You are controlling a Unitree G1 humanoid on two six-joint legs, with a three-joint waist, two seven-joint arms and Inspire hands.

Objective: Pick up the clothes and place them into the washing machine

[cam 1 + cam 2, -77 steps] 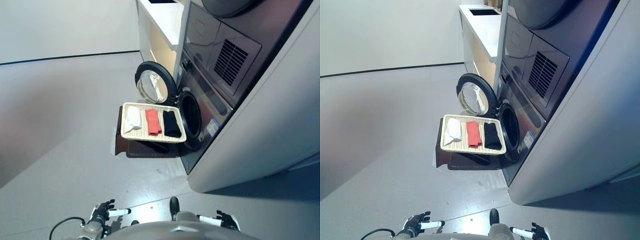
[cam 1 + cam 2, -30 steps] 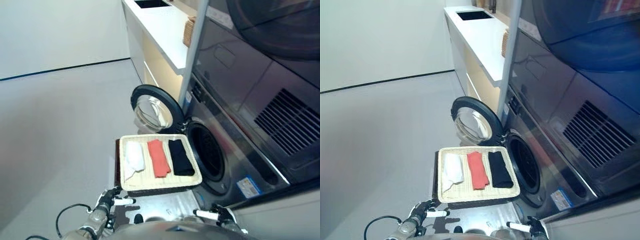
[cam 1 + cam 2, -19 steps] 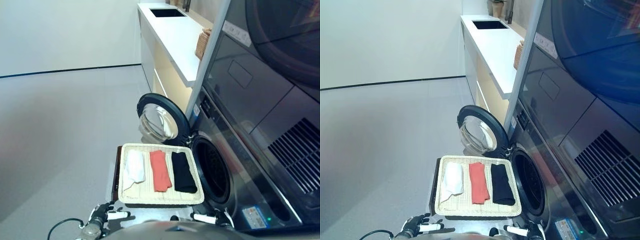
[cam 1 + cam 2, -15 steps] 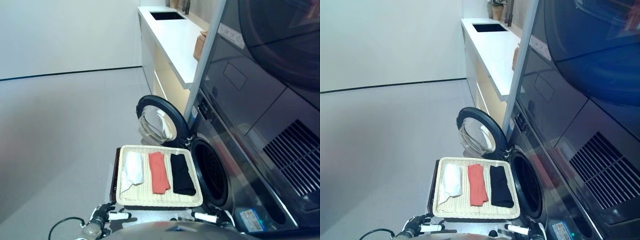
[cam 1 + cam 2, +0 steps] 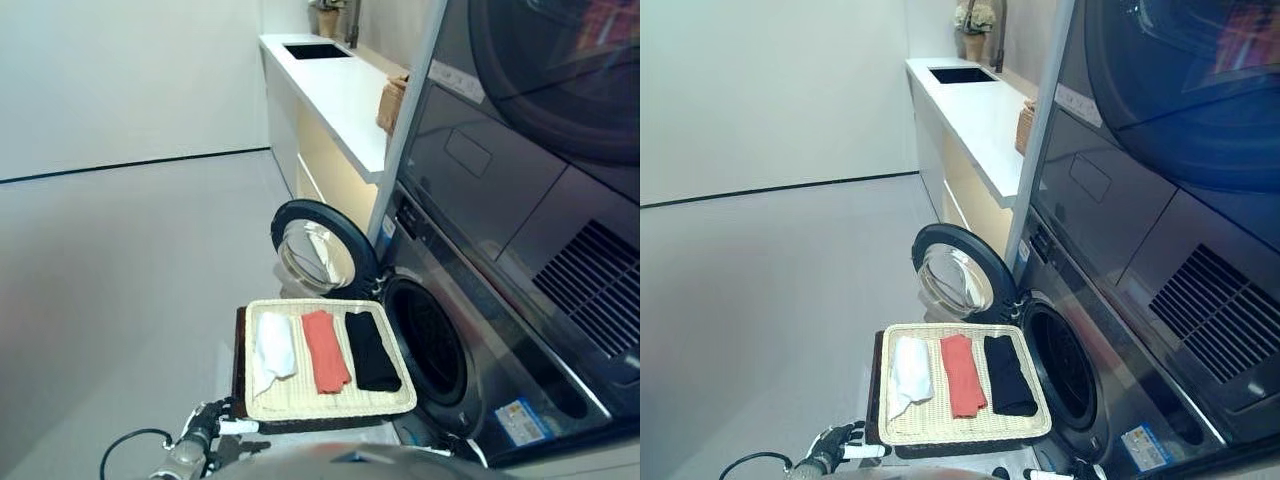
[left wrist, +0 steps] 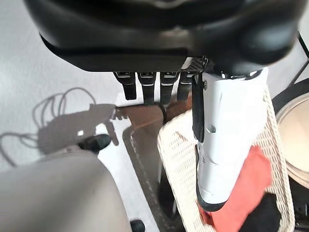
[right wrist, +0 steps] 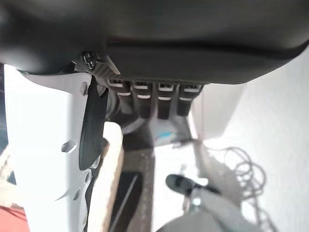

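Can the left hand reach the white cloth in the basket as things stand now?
Probably yes. The left hand hangs open beside the basket's near left corner, holding nothing. The white cloth lies uncovered at that end, with nothing between them.

The tray [image 5: 330,405] is pale woven wicker with a rough weave, and on it lie soft matt cloths: a white cloth [image 5: 273,347], a coral cloth [image 5: 326,351] and a black cloth [image 5: 372,352]. The washing machine [image 5: 480,330] has a dark glossy front, its door [image 5: 322,256] glass in a black plastic ring, beside a smooth white counter [image 5: 335,85] and a matt grey floor [image 5: 120,280]
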